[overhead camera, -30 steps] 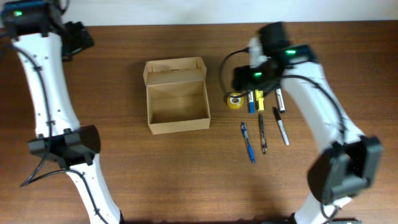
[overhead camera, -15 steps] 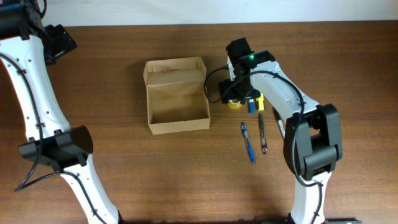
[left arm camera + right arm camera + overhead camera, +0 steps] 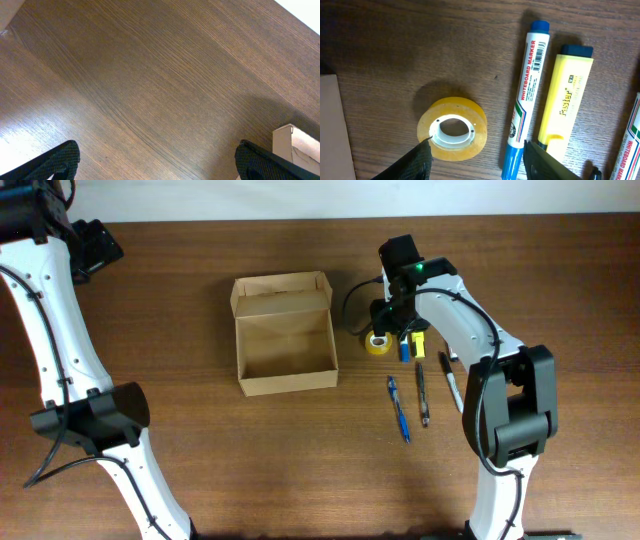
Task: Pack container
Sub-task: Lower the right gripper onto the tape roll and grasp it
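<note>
The container (image 3: 285, 335), a plain cardboard box, is sitting left of centre on the table (image 3: 200, 470) with its flap lid standing open at the far edge and its inside showing bare, apparently ready to take the stationery lying just to its right; the right gripper (image 3: 479, 166) is hovering low over that cluster, fingers half open and closing and gripping nothing, straddling the yellow tape roll (image 3: 452, 129), with the blue whiteboard marker (image 3: 525, 100) and the yellow highlighter (image 3: 565, 100) lying alongside, which suggests the roll is being lined up for the first pick; a blue pen (image 3: 399, 408), a dark pen (image 3: 422, 393) and a black marker (image 3: 452, 380) are waiting nearer the front; the left gripper (image 3: 160, 167) is hanging over bare wood towards the far-left corner, wide open and likewise empty, probably parked clear of the work.
</note>
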Motion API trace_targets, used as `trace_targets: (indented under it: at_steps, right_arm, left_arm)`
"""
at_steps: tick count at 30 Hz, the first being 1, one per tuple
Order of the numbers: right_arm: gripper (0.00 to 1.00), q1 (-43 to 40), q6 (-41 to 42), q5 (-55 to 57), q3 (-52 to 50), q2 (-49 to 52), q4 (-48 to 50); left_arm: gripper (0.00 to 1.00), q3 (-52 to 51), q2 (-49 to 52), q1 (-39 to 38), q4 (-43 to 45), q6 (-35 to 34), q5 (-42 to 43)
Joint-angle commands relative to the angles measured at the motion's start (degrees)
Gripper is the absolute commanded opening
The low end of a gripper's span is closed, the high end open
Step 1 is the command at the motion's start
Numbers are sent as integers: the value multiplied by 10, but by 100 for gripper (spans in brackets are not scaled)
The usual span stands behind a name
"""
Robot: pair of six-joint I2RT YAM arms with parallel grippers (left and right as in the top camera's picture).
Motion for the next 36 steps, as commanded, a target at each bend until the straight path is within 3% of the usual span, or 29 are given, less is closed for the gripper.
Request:
trace_targets:
  at_steps: [1,3,8,28,30,32,36]
  right_arm:
    - [58,5,4,2,9,12,5]
    - [48,5,7,2,9,19,7]
    - [43,5,9,2,9,36,6]
    - [33,7,24,-9,6,93,5]
    - [24,7,24,-9,6,97,6]
    - [4,6,24,-9,7,97,5]
    - [4,6,21,-19,27,92,-18]
  left_arm:
    - [100,2,4,3,-2,9,-8]
    - [100,2,4,3,-2,9,-8]
    - [100,2,4,3,-2,9,-8]
    - [100,2,4,3,-2,9,-8]
    - [100,2,4,3,-2,9,-8]
    - [100,2,4,3,-2,9,-8]
    - [100,2,4,3,-2,9,-8]
